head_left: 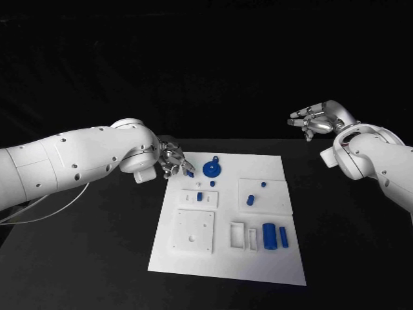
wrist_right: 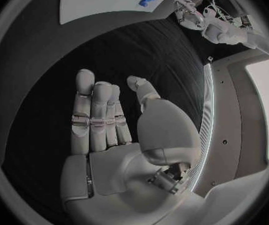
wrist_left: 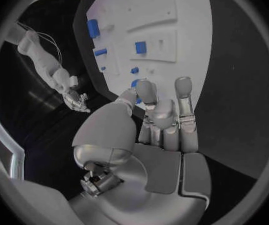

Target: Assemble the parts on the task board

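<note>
I see the flat white task board [head_left: 227, 258] mid-table carrying small glossy blue parts, a round blue disc [head_left: 213, 170] near its far-left corner beside my left hand [head_left: 176, 161], closed on a small blue part, right hand [head_left: 314, 119] raised, fingers apart, empty.

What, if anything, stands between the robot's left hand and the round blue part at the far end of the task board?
Nothing visible does. The left hand hovers at the task board's far left corner, holding a small blue part, and the round blue part lies just beside it on the board with only bare white surface between them.
</note>
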Robot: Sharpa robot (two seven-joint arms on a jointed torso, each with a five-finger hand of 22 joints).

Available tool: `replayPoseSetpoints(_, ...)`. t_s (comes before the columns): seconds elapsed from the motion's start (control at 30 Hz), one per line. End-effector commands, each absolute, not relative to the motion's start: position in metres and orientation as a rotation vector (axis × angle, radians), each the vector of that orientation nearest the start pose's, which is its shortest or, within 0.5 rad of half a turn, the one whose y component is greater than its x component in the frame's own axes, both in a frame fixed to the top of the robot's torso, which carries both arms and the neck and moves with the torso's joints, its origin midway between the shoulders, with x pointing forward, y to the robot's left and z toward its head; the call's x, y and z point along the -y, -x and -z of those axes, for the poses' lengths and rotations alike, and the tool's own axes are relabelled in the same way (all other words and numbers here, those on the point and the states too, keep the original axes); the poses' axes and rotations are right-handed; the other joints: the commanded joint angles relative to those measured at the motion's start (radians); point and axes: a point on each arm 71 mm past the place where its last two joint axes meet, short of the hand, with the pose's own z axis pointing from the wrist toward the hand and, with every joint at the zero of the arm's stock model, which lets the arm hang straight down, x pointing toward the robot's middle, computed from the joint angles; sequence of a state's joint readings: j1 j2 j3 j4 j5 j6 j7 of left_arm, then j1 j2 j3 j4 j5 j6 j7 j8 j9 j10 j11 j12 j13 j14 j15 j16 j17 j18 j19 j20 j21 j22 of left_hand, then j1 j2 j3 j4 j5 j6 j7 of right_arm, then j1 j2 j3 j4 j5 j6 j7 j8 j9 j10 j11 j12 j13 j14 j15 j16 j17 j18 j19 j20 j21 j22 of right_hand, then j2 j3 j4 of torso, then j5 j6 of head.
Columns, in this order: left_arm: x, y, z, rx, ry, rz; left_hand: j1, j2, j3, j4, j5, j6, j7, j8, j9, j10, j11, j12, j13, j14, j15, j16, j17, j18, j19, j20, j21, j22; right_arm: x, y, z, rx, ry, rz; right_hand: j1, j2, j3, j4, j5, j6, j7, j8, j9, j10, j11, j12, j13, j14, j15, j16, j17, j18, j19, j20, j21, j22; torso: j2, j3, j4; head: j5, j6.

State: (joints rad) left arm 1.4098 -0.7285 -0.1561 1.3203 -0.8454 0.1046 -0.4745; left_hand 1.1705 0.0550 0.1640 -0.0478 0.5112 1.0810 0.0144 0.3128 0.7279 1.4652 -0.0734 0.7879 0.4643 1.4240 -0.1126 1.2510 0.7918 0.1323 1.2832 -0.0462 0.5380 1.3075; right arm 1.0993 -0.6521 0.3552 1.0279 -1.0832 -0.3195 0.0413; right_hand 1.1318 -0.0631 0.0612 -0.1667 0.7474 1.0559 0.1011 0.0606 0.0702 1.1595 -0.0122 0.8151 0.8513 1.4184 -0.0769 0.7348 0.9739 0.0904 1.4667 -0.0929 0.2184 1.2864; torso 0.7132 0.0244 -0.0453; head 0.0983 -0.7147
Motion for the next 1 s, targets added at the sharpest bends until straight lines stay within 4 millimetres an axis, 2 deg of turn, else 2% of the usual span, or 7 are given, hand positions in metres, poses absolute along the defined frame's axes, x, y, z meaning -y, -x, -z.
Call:
replayPoseSetpoints(0.03,-0.215,-0.528,0.168,-2.2,0.236,0.402,0.005,-0.006,0.098,-0.103,0.004,0.032,-0.023,-0.004,-0.001,0.046,-0.009,0.005,-0.001,0.007,-0.001,-0.002,0.0,0.007,-0.001,0.006,0.006,0.017,0.28,-0.582,0.147,-1.431,-0.506,-0.782,0.001,-0.011,0.001,0.004,0.0,-0.007,-0.001,0.002,-0.001,-0.004,0.002,0.001,-0.001,-0.001,0.004,-0.002,0.0,0.015,0.034,0.002,-0.001,0.0,-0.003,0.0,0.0016,0.004,-0.003)
replayPoseSetpoints(0.27,-0.209,-0.512,0.173,-2.194,0.102,0.359,0.012,-0.01,0.097,-0.098,0.005,0.038,-0.022,-0.008,-0.007,0.045,-0.009,0.01,-0.014,0.009,0.0,-0.001,0.003,0.014,-0.001,0.014,0.01,0.017,0.28,-0.579,0.151,-1.436,-0.507,-0.784,0.002,-0.011,-0.001,0.007,0.002,-0.007,-0.001,0.002,-0.001,-0.004,0.002,0.001,-0.001,-0.001,0.004,-0.002,0.0,0.015,0.035,0.002,0.0,-0.001,-0.002,-0.0012,0.0016,0.009,-0.007)
replayPoseSetpoints(0.33,-0.209,-0.509,0.174,-2.19,0.083,0.348,0.013,-0.011,0.097,-0.099,0.008,0.039,-0.023,-0.008,-0.007,0.045,-0.009,0.011,-0.016,0.009,0.0,-0.001,0.004,0.015,-0.001,0.015,0.01,0.017,0.28,-0.579,0.152,-1.438,-0.507,-0.784,0.002,-0.011,-0.001,0.007,0.002,-0.007,-0.001,0.002,-0.001,-0.004,0.002,0.001,-0.001,-0.001,0.004,-0.002,0.0,0.015,0.035,0.002,0.0,-0.001,-0.001,-0.0001,0.0009,0.01,-0.006)
replayPoseSetpoints(0.57,-0.212,-0.501,0.184,-2.182,0.061,0.318,0.014,-0.013,0.098,-0.098,0.012,0.041,-0.024,-0.008,-0.007,0.046,-0.01,0.012,-0.022,0.011,0.0,-0.001,0.004,0.019,-0.001,0.018,0.011,0.017,0.28,-0.578,0.155,-1.441,-0.509,-0.782,0.002,-0.011,-0.001,0.007,0.002,-0.007,-0.001,0.002,-0.001,-0.004,0.002,0.001,-0.001,-0.001,0.004,-0.002,0.0,0.015,0.035,0.002,0.0,-0.001,0.0,-0.0006,0.0007,0.013,-0.008)
replayPoseSetpoints(1.0,-0.202,-0.493,0.194,-2.187,0.044,0.308,0.015,-0.014,0.1,-0.098,0.015,0.043,-0.024,-0.009,-0.007,0.046,-0.011,0.015,-0.028,0.013,-0.001,-0.001,0.005,0.024,0.001,0.021,0.014,0.017,0.28,-0.577,0.156,-1.444,-0.51,-0.782,0.002,-0.011,-0.001,0.007,0.002,-0.007,-0.001,0.002,-0.001,-0.004,0.002,0.001,-0.001,-0.001,0.004,-0.002,0.0,0.015,0.035,0.002,0.0,-0.001,0.001,0.0019,0.0001,0.013,-0.014)
